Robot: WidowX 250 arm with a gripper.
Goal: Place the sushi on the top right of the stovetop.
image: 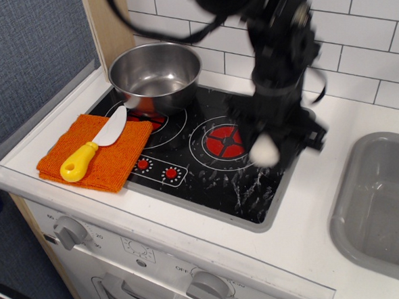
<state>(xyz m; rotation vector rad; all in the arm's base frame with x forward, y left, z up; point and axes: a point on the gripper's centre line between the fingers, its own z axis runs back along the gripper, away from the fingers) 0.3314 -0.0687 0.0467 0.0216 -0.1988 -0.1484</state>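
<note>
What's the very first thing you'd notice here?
The big black robot arm, hanging over the right side of the stovetop with the white sushi in its fingers. Next, the shiny steel pot at the back left, and the yellow-handled knife on the orange cloth.

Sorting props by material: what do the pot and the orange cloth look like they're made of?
The pot looks like brushed steel: silvery, with soft reflections inside. The orange cloth looks like woven or knitted fabric, matte with a visible ribbed texture, though the fibre cannot be told.
</note>
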